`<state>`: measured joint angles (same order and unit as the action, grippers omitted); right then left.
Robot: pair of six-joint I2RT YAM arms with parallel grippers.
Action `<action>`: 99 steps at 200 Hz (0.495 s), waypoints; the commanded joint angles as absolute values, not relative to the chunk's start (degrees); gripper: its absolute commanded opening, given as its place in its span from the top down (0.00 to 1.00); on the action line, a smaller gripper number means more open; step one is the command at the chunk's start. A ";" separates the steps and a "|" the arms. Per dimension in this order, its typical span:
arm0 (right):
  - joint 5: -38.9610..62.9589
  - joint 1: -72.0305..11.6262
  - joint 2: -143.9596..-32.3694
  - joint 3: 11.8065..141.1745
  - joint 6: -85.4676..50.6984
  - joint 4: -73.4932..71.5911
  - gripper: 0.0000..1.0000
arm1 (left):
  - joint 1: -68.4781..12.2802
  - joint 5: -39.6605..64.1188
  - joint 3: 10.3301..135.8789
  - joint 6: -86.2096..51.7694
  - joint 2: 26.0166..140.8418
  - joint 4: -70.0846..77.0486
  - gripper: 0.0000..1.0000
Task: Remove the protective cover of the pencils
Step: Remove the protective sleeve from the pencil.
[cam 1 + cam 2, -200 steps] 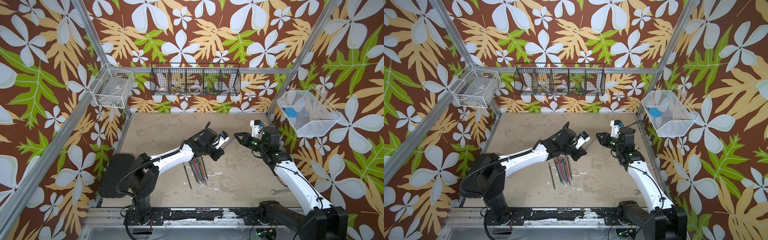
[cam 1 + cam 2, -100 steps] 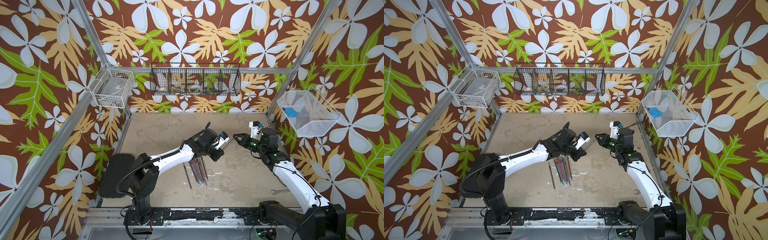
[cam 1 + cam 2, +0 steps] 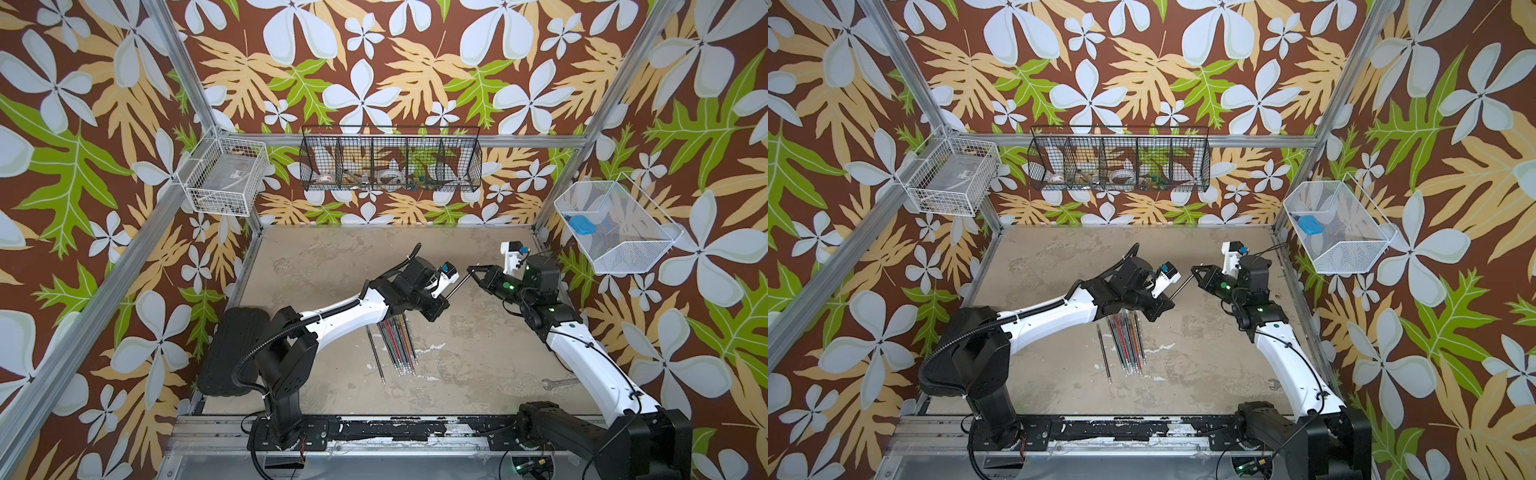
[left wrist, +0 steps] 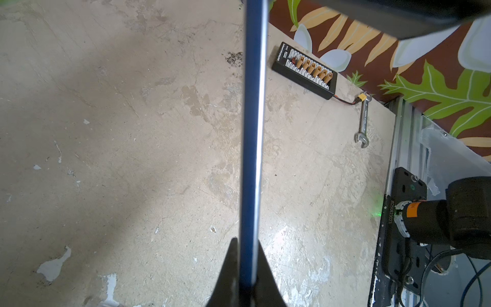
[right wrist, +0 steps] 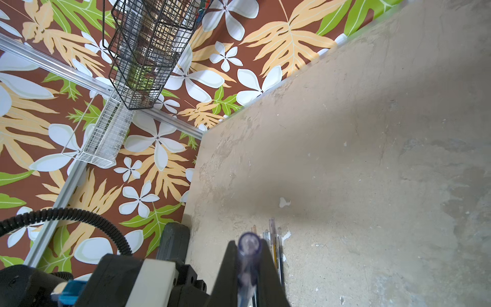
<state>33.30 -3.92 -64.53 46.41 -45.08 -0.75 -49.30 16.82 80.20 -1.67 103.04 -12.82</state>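
Loose pencils (image 3: 397,345): bundle of long thin red, black, teal and yellow shafts lying side by side on the mottled beige tabletop (image 3: 332,266), below the left fingers and back toward that arm's elbow. One dark pencil lying slightly apart from the bundle.
Loose pencils' ends: clear tube tips showing past the right fingers in the right wrist view (image 5: 272,228), so probably capped and waiting.
Left gripper (image 3: 445,297): clenched on the long thin blue pencil (image 4: 251,127), with the shaft running straight out from between the two black fingertips.
Held pencil's long axis: one straight line from the left fingers to the right fingers, bridging the gap between the grippers in both top views, clear of the tabletop.
Smoky-translucent plastic tube cap (image 5: 248,245): on the pencil end farthest from the left fingers, lodged between the right fingers, round end facing that wrist camera.
Right gripper (image 3: 471,272): clamped on the cap, one black finger on each side.
Nearer arm: right for the cap, left as the anchor on the shaft.
Pull called for, as a judgement: straight along the shaft, right fingers drawing directly away from the left fingers. Any sideways drift likely to bind the cap.
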 commanded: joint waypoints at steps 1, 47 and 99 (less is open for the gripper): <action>28.10 -1.72 -64.21 45.71 -44.78 -3.05 1.00 | -49.39 17.05 80.67 -1.92 102.13 -14.03 1.00; 28.14 1.52 -64.64 45.88 -45.96 -3.49 1.00 | -49.44 17.21 80.60 -2.37 101.85 -13.89 1.00; 28.30 3.14 -65.64 45.62 -47.45 -3.93 1.00 | -49.39 15.56 80.24 -2.55 101.08 -13.69 1.00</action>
<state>39.70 1.72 -65.08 45.58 -49.34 -1.72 -49.43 16.78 80.25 -1.96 102.56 -10.37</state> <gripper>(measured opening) 0.096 0.098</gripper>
